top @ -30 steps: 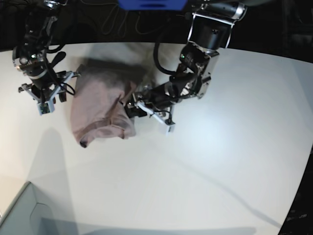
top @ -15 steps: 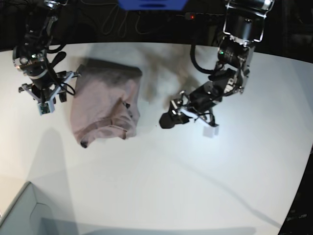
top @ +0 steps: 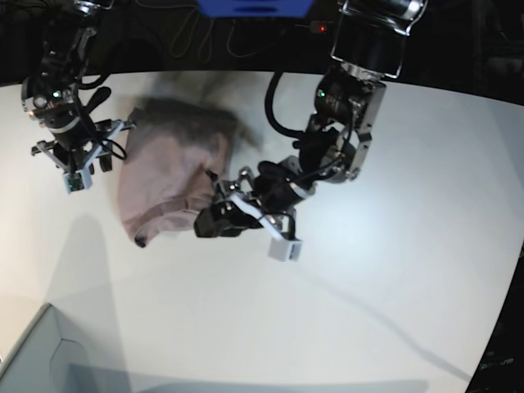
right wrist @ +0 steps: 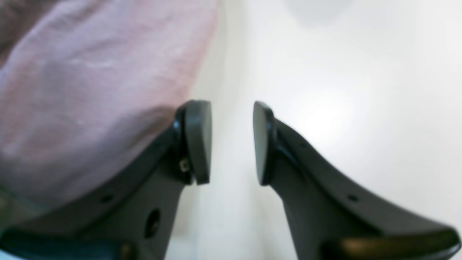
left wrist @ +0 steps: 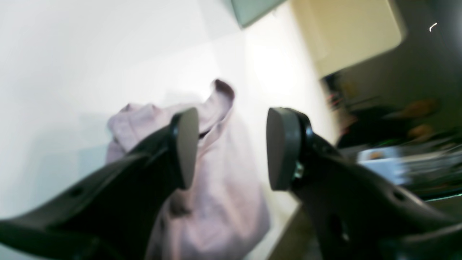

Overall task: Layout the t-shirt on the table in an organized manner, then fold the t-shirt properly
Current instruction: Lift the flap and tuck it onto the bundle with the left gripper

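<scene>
The left pincer (top: 246, 214) stands released, its two dark curved fingers parted with nothing between the pads; in the left wrist view the gap frames the shirt beyond it, and no cloth is caught. Directly ahead of this pincer, touching or just short of its tips in the base view, lies the dusty mauve short-sleeved t-shirt of soft wrinkly cloth (top: 168, 176), bunched into a loose heap with a rolled hem or collar edge nearest the pincer. The right pincer (top: 78, 160) is likewise released and empty, hovering just beside the opposite flank of the garment; in the right wrist view the cloth lies off its left finger, with bare surface between the pads. The shirt rests on the large smooth white matte table (top: 368, 286), well apart from the pale grey-green box corner (top: 37, 352). Judged from its folds, the cloth is light, limp and non-fragile; it will sag and drag when lifted. Take hold at a free edge or corner, pinching a single layer, one pincer per side.
</scene>
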